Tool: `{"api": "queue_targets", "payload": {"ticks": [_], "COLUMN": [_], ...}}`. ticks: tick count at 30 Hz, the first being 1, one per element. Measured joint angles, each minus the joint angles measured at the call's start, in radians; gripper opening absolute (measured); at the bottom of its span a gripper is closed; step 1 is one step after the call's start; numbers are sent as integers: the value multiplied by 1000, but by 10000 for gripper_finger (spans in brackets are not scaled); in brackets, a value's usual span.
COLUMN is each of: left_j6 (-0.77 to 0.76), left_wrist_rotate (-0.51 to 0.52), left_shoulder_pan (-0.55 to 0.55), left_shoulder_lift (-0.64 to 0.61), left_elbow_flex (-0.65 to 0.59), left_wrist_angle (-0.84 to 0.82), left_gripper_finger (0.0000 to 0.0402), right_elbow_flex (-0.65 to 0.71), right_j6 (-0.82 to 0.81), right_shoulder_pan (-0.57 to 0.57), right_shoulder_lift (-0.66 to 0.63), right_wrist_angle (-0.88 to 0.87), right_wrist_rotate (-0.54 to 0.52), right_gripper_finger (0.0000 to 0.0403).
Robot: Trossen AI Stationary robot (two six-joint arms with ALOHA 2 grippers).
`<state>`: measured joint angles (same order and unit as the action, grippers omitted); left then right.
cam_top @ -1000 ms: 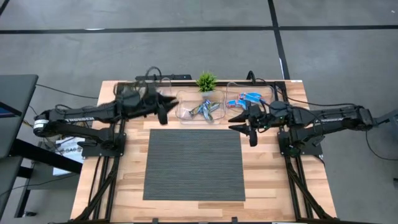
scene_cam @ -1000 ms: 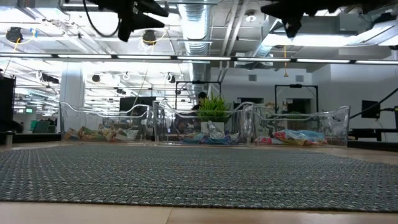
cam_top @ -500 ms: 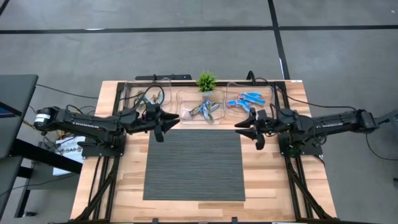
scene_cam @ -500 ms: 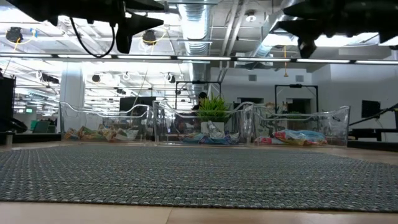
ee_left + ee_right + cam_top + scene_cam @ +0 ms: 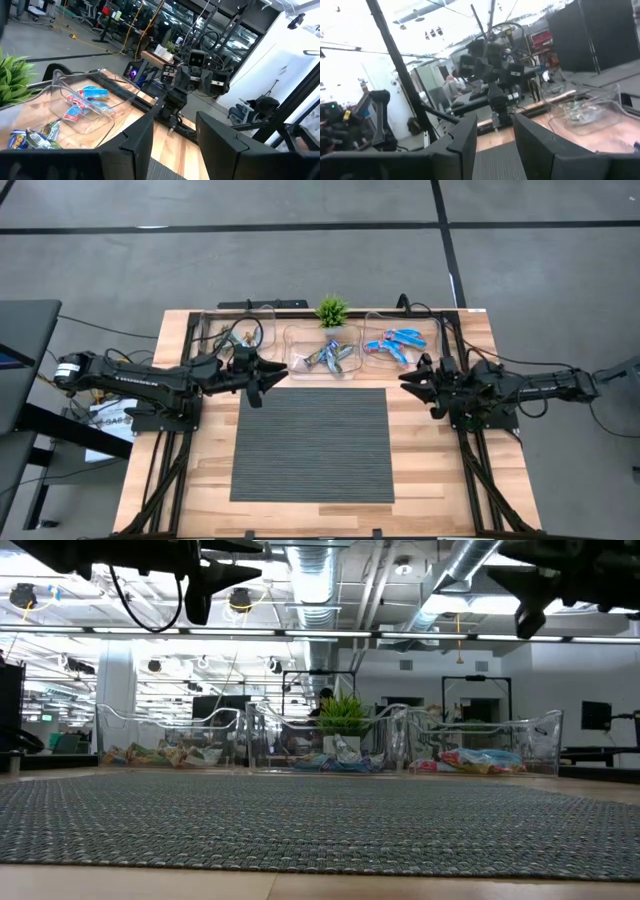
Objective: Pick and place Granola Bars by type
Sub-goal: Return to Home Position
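Note:
The granola bars lie sorted in three clear bins along the table's far edge. Tan-green bars (image 5: 232, 338) fill the left bin, blue-brown mixed bars (image 5: 328, 356) the middle one, and bright blue bars (image 5: 395, 340) the right one. In the low view they show as tan-green bars (image 5: 160, 754), mixed bars (image 5: 340, 762) and blue bars (image 5: 480, 760). My left gripper (image 5: 262, 383) hovers open and empty near the mat's far left corner. My right gripper (image 5: 420, 388) hovers open and empty beside the mat's far right corner. Both hang high above the table.
A grey woven mat (image 5: 312, 442) covers the table's middle, with bare wood around it. A small green plant (image 5: 331, 311) stands behind the middle bin (image 5: 322, 368). Cables run along the far edge. The other arm (image 5: 177, 97) shows across the table in the left wrist view.
My left gripper came away from the left bin toward the near edge, then kept still. My right gripper drew back from beside the right bin toward the table's right edge, staying high. The bars and bins have kept their places.

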<state>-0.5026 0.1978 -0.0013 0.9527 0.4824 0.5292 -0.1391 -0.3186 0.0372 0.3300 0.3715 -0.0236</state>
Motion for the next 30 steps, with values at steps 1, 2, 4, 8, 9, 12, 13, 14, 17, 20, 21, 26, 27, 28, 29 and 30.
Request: {"api": "queue_targets", "payload": {"ticks": [1,2,4,8,9,12,13,14,17,20,21,26,27,28,29,30], "left_j6": [-6,-11,-27,-67,-77,-88,-92,-97,-112,-128,-134,-146,-147,-148,-148,-148], "left_wrist_rotate": [0,0,0,10,13,16,16,17,17,17,17,18,18,18,18,18], "left_shoulder_pan": [0,0,0,0,0,0,0,0,0,0,0,0,0,0,0,0], "left_shoulder_lift": [0,0,0,0,0,0,0,0,0,0,0,0,0,0,0,0], "left_elbow_flex": [0,0,0,0,0,0,0,0,0,0,0,0,0,0,0,0], "left_wrist_angle": [0,-4,-19,-42,-47,-51,-51,-51,-51,-51,-51,-50,-50,-50,-50,-50], "left_gripper_finger": [139,139,139,139,139,139,139,139,139,139,139,139,139,139,139,139], "right_elbow_flex": [3,11,33,73,79,94,100,107,115,115,115,115,115,115,115,115], "right_j6": [5,7,7,4,5,19,22,28,44,81,99,162,162,162,162,162], "right_shoulder_pan": [0,0,0,0,0,0,0,0,0,0,0,0,0,0,0,0], "right_shoulder_lift": [-8,-20,-47,-100,-111,-148,-158,-167,-196,-219,-227,-263,-269,-275,-281,-285], "right_wrist_angle": [-8,-12,-16,-14,-11,-5,-12,-24,-90,-175,-191,-294,-320,-345,-374,-389], "right_wrist_rotate": [7,16,21,20,20,19,19,19,12,-10,-13,-32,-32,-31,-31,-31], "right_gripper_finger": [121,121,120,120,121,120,120,120,120,120,120,120,120,120,120,120]}}
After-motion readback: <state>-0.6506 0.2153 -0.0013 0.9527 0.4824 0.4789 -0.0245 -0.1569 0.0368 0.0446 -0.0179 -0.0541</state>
